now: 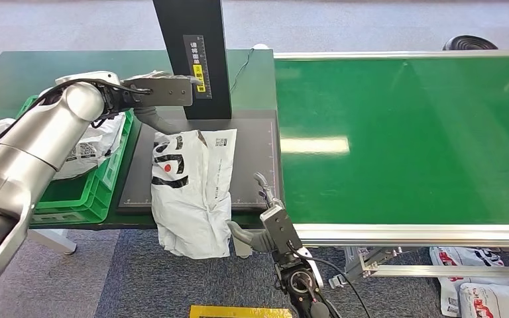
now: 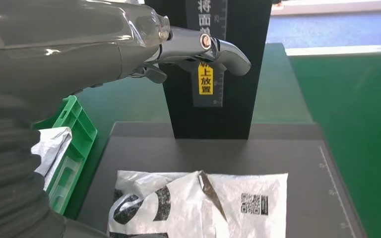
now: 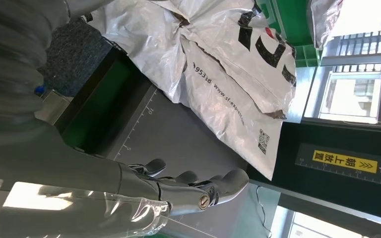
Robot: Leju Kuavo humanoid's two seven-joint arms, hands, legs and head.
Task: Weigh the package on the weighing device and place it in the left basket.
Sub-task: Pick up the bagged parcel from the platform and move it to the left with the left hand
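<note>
Grey carpet runs under our feet, w/ a dark green surface (image 1: 13,73) ahead and a bright green conveyor belt (image 1: 404,132) off to the side of our right hand (image 1: 273,222). On the surface sits the weighing device (image 1: 255,156) — a flat black platform w/ ruler marks along its edges and a black upright post (image 1: 195,46) at the back carrying a yellow label (image 2: 205,82).

Our package (image 1: 192,192), a white crumpled courier bag w/ black lettering and a QR code, lies on the platform; its near end hangs over the front edge of the surface. It's just in front of and below our left hand (image 1: 166,93), which hovers above the back of the platform close to the post, fingers extended and apart, holding nothing. The right hand is low at the platform's near corner, just beside the package's hanging end but not touching it, fingers apart and empty too.

Out past the left hand, away from the belt — the green basket (image 1: 106,179), a small gap from the platform's side. It already holds a silvery-white bag (image 1: 96,146). More white bags (image 1: 484,285) lie on the floor beyond the right hand, under the belt frame.
</note>
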